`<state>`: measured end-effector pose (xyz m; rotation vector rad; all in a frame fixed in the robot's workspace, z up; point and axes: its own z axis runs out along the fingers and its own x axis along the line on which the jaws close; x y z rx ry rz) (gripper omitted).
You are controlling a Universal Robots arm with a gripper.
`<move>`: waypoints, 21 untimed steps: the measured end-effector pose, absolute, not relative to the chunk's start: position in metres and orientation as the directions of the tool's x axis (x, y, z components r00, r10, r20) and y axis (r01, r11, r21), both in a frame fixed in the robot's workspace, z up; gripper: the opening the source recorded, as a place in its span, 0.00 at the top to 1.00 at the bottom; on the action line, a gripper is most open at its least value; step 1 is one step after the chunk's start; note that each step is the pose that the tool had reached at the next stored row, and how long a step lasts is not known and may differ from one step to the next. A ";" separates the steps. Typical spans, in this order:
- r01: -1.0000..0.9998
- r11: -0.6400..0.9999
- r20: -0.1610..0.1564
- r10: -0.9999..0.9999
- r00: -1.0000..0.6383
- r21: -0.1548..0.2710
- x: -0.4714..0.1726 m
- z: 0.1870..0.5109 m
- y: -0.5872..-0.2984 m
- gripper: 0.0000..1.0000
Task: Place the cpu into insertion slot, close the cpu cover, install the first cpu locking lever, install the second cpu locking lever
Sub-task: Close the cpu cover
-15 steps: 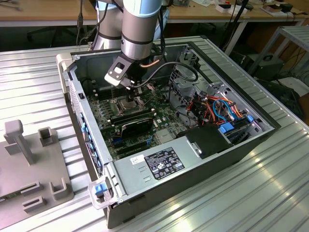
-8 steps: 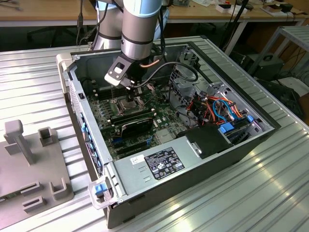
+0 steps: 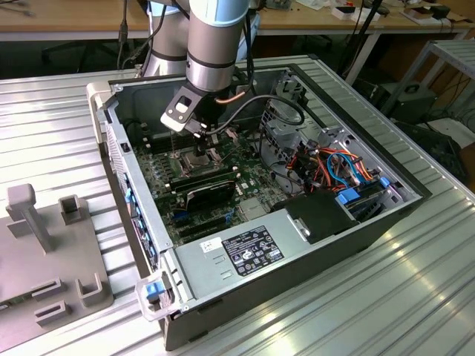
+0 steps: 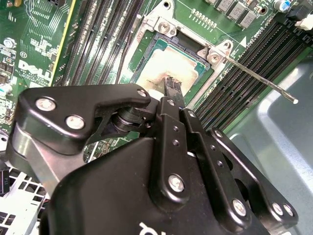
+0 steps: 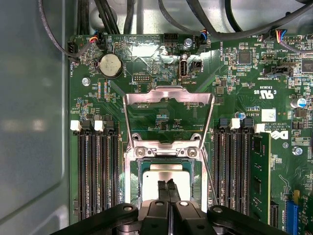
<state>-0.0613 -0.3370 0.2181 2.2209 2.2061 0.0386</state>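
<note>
Okay, cpu (image 5: 168, 170) sits in the insertion slot (image 5: 145, 178), right under the fingers (image 5: 160, 190). They're pressed together, cpu cover (image 5: 168, 95) flipped up.

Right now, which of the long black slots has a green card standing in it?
The outermost long black memory slot, farthest from the dark square socket on the side away from the grey case wall. It alone holds a green card; the others look empty.

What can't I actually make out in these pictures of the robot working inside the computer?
1. Whether the fingers touch the chip: in both wrist views they cover the contact spot.
2. Part of the socket: first wrist view, behind the fingers and cut off by the edge.
3. The chip in the exterior view: too small, under the arm.
</note>
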 end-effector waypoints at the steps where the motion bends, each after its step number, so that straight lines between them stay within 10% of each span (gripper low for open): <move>1: 1.000 -0.007 0.010 1.000 0.007 0.025 -0.061 0.219 -0.337 0.89; 21: 1.000 -0.006 0.008 1.000 0.006 0.025 -0.046 0.260 -0.336 0.89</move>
